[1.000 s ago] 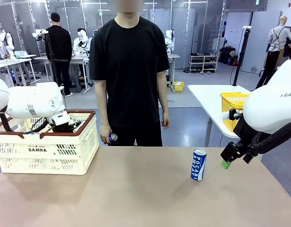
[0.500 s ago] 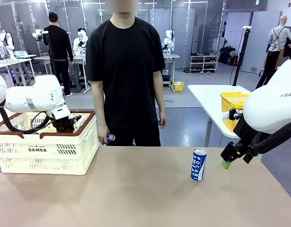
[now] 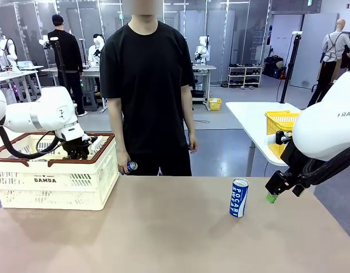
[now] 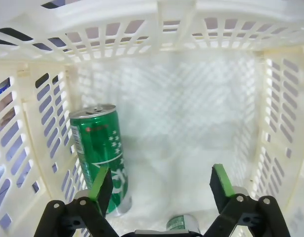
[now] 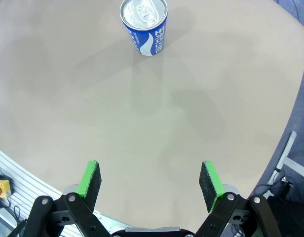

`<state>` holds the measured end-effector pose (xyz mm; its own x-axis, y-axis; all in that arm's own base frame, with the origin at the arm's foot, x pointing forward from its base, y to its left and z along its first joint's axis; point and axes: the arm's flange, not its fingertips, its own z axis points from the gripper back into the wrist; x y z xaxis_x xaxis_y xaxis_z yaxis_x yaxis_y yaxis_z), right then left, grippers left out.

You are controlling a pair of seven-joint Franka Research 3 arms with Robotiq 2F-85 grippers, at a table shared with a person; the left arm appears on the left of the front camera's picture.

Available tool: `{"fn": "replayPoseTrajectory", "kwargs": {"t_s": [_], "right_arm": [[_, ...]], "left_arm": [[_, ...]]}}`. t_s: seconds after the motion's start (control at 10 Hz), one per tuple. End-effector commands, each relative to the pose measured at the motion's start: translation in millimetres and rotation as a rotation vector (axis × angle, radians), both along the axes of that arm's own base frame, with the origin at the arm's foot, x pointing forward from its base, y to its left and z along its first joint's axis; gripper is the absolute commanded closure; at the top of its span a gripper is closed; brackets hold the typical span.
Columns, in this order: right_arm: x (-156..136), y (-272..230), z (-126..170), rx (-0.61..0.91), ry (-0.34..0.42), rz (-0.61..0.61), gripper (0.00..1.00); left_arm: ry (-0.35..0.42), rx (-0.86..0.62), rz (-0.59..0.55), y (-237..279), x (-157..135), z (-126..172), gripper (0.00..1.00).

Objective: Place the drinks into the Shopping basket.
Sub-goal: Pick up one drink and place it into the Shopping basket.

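Left gripper (image 4: 161, 190) hangs spread wide and empty inside the Shopping basket (image 4: 201, 29), a green can (image 4: 99, 148) upright just off to one side. Right gripper (image 5: 149, 180), equally wide and empty, is the nearer to the blue can (image 5: 143, 24), which stands upright straight ahead of it, apart.

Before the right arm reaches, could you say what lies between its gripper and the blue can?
Nothing: bare table separates the right gripper from the blue can, per the right wrist view.
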<state>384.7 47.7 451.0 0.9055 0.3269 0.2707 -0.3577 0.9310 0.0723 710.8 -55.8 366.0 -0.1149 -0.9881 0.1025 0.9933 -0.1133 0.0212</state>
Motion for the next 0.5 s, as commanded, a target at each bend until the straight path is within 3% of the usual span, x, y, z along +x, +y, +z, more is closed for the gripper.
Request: {"fn": "replayPoseTrajectory", "kwargs": {"t_s": [0.0,0.4], "right_arm": [[0.3,-1.2,1.1,0.0,0.003,0.015,0.0],[0.3,-1.2,1.1,0.0,0.003,0.015,0.0]], "left_arm": [[0.002,0.0,0.0,0.3,0.3,-1.3,0.0],[0.002,0.0,0.0,0.3,0.3,-1.3,0.0]]}}
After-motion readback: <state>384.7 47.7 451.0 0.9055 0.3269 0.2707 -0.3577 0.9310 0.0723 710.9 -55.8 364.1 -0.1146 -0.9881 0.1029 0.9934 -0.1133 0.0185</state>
